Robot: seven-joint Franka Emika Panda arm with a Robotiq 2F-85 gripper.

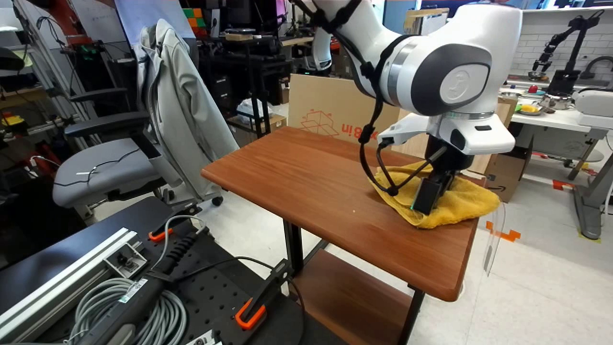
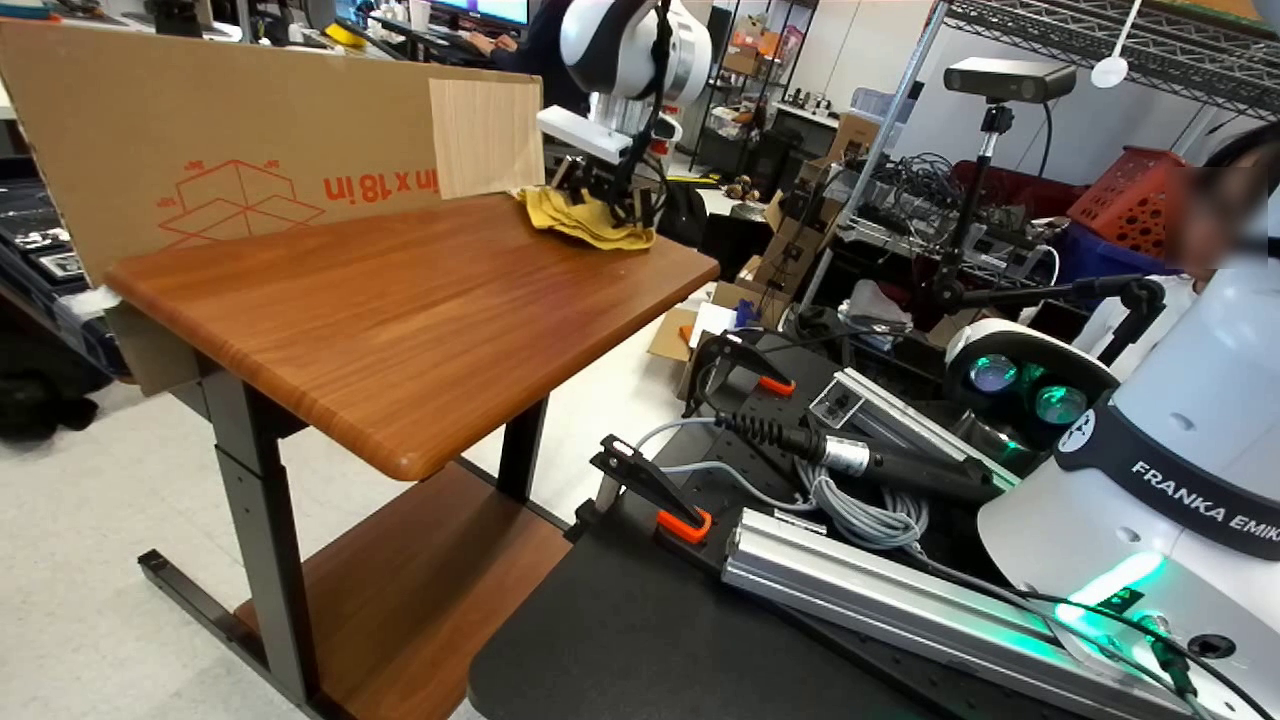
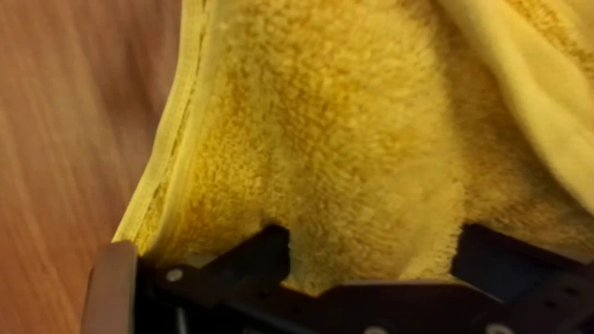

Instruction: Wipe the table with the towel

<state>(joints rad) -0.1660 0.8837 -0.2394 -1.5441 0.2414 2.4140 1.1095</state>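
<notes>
Because the towel (image 1: pixel 464 201) is thick, fleecy cloth, it should handle as something light and limp — hard to damage, quick to bunch, and with enough nap not to slip from a firm pinch. It lies rumpled at one end of the table (image 1: pixel 306 177), seemingly lapping over the edge. The fingers (image 1: pixel 425 196) stand down in it, spread apart, and no clamped fold shows between them. For a hold, I would take the raised fold (image 3: pixel 517 69) seen in the wrist view, or a thick gather near the middle; a nip at the hem (image 3: pixel 178 120) would probably drag only one side. Some things are hard to make out: the fingers' ends are lost in the towel, its underside and the patch of table beneath are covered, a cable (image 1: pixel 367 133) passes in front of it in an exterior view, and the wrist view — blurred, with the fingers cut off at the bottom — shows only part of their spread.
</notes>
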